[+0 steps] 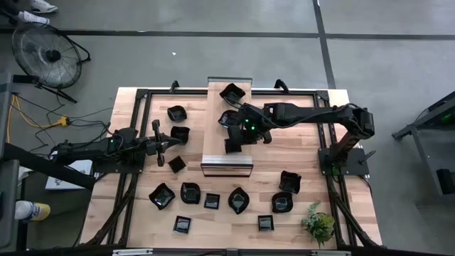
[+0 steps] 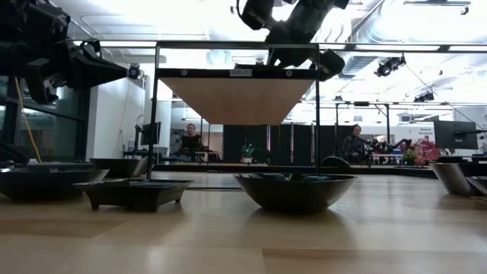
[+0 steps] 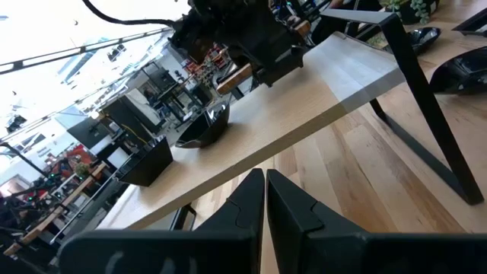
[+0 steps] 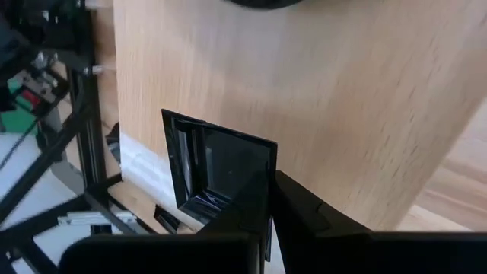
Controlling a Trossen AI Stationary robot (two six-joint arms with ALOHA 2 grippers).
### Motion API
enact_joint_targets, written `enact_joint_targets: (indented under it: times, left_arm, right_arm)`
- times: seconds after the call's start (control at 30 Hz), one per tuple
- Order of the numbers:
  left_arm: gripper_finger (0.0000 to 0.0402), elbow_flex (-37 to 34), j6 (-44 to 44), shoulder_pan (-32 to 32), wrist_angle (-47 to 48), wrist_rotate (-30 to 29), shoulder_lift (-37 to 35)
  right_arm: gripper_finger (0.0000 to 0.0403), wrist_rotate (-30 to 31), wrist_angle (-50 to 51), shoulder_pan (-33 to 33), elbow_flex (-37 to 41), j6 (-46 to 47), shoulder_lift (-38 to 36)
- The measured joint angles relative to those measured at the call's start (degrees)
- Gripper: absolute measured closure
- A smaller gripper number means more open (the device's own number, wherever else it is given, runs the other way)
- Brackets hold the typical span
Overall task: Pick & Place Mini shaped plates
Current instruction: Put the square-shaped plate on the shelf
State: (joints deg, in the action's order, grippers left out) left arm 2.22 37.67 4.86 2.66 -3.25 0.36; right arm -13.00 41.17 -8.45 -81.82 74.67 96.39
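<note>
Plates of glossy black, square, round and leaf-like, lie scattered over the wooden worktop [image 1: 298, 153], most along its near edge. The right pincer [image 4: 271, 199] reaches over the raised wooden shelf [image 1: 227, 128] at centre, clamped narrow on one wall of a small square plate [image 4: 217, 171] held low over the shelf's near end; two more plates [image 1: 232, 93] sit at the far end. The left pincer [image 3: 265, 199] waits with fingers together, just beside the shelf's left side. Such dishes look rigid, light and slick, likely to chip if dropped; a thin upright rim appears the surest hold, one finger inside and one outside, released low.
</note>
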Motion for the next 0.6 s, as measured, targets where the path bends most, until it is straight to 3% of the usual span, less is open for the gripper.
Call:
enact_joint_targets:
  times: [0.6]
  left_arm:
    - [0.0389, 0.0, 0.0, 0.0, 0.0, 0.0, 0.0]
  right_arm:
    - [0.0388, 2.6, -1.6, 0.3, 0.0, 1.5, 1.7]
